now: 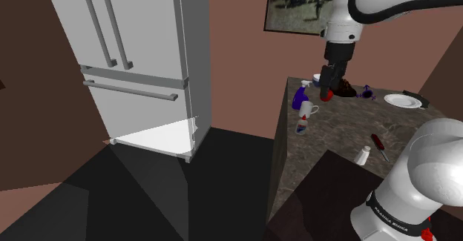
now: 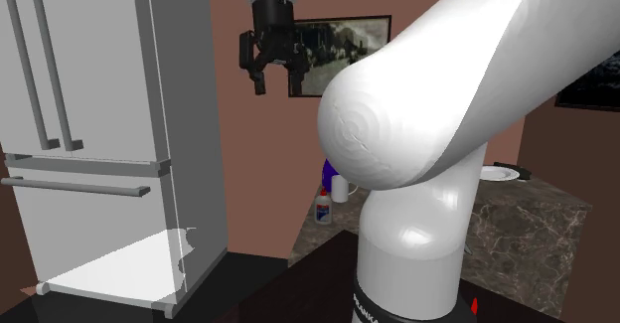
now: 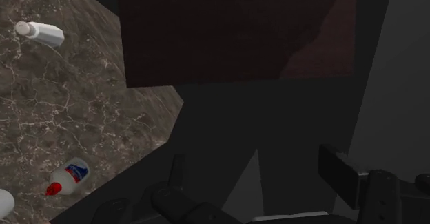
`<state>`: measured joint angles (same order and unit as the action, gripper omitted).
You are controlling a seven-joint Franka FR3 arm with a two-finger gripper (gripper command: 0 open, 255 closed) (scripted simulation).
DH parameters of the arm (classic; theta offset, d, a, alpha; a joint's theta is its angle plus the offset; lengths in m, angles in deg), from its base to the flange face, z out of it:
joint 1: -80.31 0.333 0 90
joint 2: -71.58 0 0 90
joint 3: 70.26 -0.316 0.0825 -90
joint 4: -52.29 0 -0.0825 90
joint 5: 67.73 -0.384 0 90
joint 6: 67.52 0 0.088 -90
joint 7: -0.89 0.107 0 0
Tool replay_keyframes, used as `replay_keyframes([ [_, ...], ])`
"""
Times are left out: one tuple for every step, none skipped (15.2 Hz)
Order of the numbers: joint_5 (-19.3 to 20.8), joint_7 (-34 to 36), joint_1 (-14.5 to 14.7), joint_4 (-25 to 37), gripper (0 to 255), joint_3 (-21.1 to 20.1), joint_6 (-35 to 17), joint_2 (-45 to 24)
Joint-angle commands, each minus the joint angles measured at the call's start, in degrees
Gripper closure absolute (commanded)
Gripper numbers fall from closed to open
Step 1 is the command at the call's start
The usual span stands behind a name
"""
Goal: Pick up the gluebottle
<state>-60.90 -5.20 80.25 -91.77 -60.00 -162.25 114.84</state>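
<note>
Nearest, the dark box stand (image 1: 326, 195) meets a surface (image 1: 334, 139) of brown stone with pale marbled veins, its edge dropping to a dark floor (image 1: 148, 195). A small white bottle (image 1: 363, 155) and a red-handled screwdriver (image 1: 378, 143) sit on it near the stand. Farther along, at the edge on the shoulder view's left, is the glue bottle (image 1: 301, 126) — white, red-capped, blue-labelled — just beside a white mug (image 1: 309, 110), with a blue bottle (image 1: 300, 95) behind them. A white plate (image 1: 403, 100) sits toward the far corner. The hand (image 2: 278, 88) hangs high over the surface, its fingers spread and clasping nothing, well apart from the glue bottle. Beyond, reddish-brown walls (image 1: 237, 54) carry a framed picture (image 1: 297, 6). A tall pale-grey fridge (image 1: 141, 61) with bar handles stands across the floor.
</note>
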Motion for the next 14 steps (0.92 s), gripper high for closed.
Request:
replay_keyframes([
  [2.5, -2.9, -0.2, -2.7, 0, 1.4, -3.6, -0.9],
  [3.7, -4.4, -0.4, -3.6, 0, 2.2, -5.4, -1.7],
  [5.0, -5.8, -0.6, -4.4, 0, 3.1, -7.2, -2.6],
  [6.2, -7.1, -0.8, -5.1, 0, 3.9, -9.1, -3.7],
  [7.4, -8.5, -0.9, -5.7, 0, 4.8, -11.0, -4.8],
  [8.7, -9.8, -1.1, -6.3, 0, 5.7, -13.0, -6.1],
  [9.9, -11.1, -1.3, -6.7, 0, 6.5, -15.0, -7.5],
  [11.1, -12.4, -1.5, -7.1, 0, 7.4, -17.0, -9.0],
  [12.2, -13.6, -1.7, -7.4, 0, 8.3, -19.1, -10.6],
  [13.4, -14.8, -1.8, -7.5, 0, 9.2, -21.3, -12.3],
  [14.5, -16.0, -2.0, -7.6, 0, 10.1, -23.4, -14.1],
  [15.5, -17.2, -2.1, -7.6, 0, 11.0, -25.6, -16.0],
  [16.5, -18.3, -2.3, -7.5, 0, 11.8, -27.8, -18.0],
  [17.4, -19.5, -2.4, -7.3, 0, 12.7, -30.1, -20.1],
])
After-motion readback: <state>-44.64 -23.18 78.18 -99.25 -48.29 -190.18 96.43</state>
